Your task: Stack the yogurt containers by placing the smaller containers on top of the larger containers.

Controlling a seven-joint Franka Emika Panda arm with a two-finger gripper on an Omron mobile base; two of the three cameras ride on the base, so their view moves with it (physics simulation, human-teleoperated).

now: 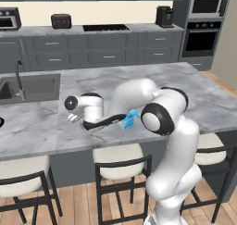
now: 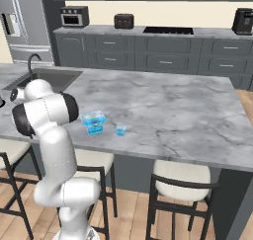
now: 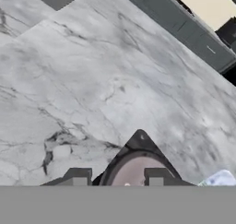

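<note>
My fingers (image 3: 118,180) sit on either side of the dark cup (image 3: 133,171); whether they're clamped on it, I cannot tell. The blue pack (image 2: 93,121) rests on the table (image 2: 168,110), just right. A loose hold could drop the cup.

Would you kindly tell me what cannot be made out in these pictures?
Dark cup: lower part cut off at the hand view's bottom edge, so the claw's grip cannot be judged.
Blue pack: partly hidden behind the arm, left base view.
Tiny cup: too small for detail, right base view.
</note>
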